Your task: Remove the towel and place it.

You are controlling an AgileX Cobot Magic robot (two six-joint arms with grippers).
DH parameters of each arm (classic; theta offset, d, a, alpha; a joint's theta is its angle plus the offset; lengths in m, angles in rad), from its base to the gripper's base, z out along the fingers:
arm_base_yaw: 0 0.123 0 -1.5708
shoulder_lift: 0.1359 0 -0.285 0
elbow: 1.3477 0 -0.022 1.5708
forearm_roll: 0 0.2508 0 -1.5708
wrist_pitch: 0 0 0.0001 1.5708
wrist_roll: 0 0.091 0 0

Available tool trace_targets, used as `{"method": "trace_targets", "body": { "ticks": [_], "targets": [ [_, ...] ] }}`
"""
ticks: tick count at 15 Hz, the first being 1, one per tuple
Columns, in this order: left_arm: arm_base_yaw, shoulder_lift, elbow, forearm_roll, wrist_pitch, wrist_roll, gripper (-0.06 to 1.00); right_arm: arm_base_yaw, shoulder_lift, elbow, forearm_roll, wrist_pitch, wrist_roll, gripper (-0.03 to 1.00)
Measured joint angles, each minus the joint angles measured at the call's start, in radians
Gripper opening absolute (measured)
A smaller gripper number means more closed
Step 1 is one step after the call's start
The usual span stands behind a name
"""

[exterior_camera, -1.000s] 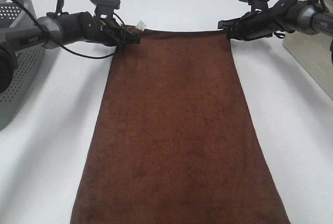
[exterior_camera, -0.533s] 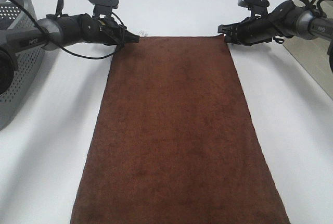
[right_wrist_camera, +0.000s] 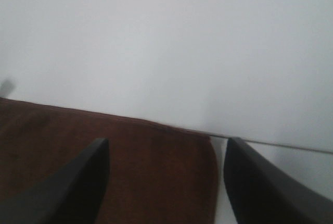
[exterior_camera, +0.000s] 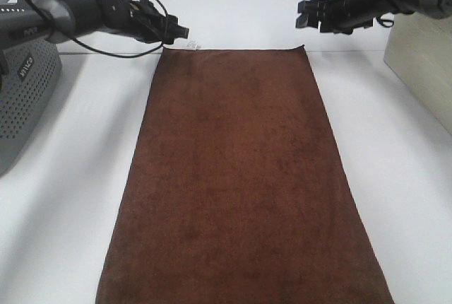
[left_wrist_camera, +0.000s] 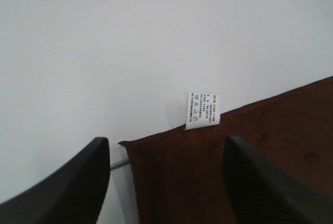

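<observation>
The large dark brown rectangular terry-cloth towel [exterior_camera: 240,177] lies flat and spread lengthwise on the white table [exterior_camera: 63,198], its small white printed tag [left_wrist_camera: 202,110] projecting from the far short edge near the left corner. The black left gripper [exterior_camera: 178,34] is raised just above that corner with its jaws wide apart and nothing between them, and the black right gripper [exterior_camera: 305,14] is raised above the far right corner, jaws likewise wide and empty. A grey perforated plastic basket [exterior_camera: 25,99] stands at the table's left edge, a beige box [exterior_camera: 424,71] at its right.
</observation>
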Motion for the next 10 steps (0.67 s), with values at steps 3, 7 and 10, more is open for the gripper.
{"method": "trace_targets", "body": {
  "ticks": [3,7,10],
  "targets": [
    [0.002,-0.126,0.0,0.032,0.27,-0.018,0.66,0.0,-0.127,0.0,-0.019,0.189,0.007,0.74],
    [0.017,-0.361,0.0,0.305,0.702,-0.256,0.82,0.0,-0.342,0.0,-0.306,0.506,0.19,0.81],
    [0.087,-0.551,0.0,0.442,0.926,-0.349,0.81,-0.002,-0.585,0.0,-0.544,0.655,0.347,0.81]
  ]
}}
